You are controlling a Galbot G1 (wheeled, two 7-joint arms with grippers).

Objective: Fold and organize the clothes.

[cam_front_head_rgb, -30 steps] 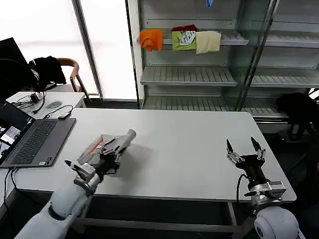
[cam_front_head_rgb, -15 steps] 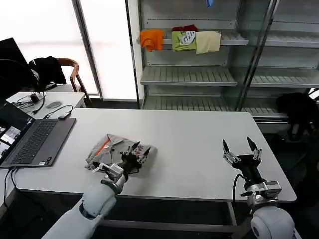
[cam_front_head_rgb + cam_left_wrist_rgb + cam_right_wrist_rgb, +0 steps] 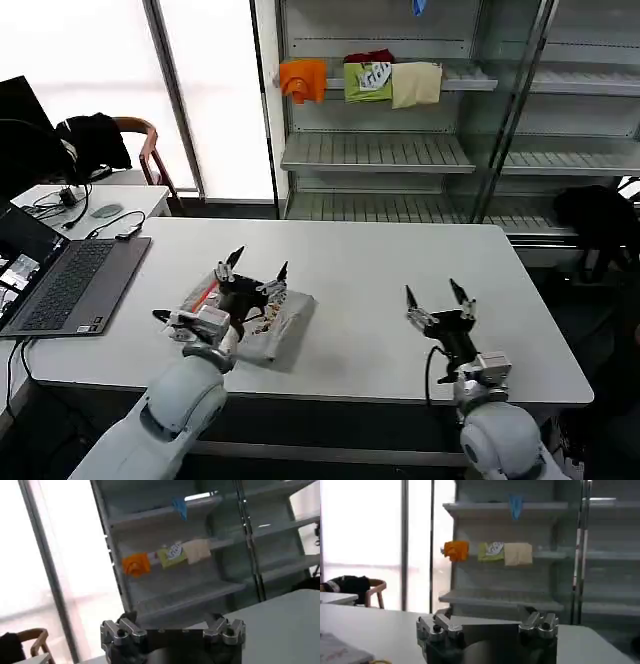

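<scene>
Behind the table stands a tall rack of shelves (image 3: pixel 400 150), with three small folded garments (image 3: pixel 362 80) in orange, green and cream on an upper shelf. Nearer is the white table (image 3: pixel 400 270), a laptop (image 3: pixel 65 285) at its left end. On the table, just right of the laptop, lies the grey T-shirt (image 3: pixel 268 325), already gathered into a compact, somewhat rumpled bundle with an orange tag showing at its left side. The left gripper (image 3: pixel 255 270) sits over the bundle with its fingers spread and pointing level towards the shelves, holding nothing. The right gripper (image 3: pixel 432 295) hovers above bare tabletop well to the right, fingers likewise spread and empty. Folding looks mostly done to me; the step in hand seems to be tidying or getting ready to pick the bundle up. The next move would call for bringing the right gripper across to the cloth and closing on enough layers that the folds stay together.
</scene>
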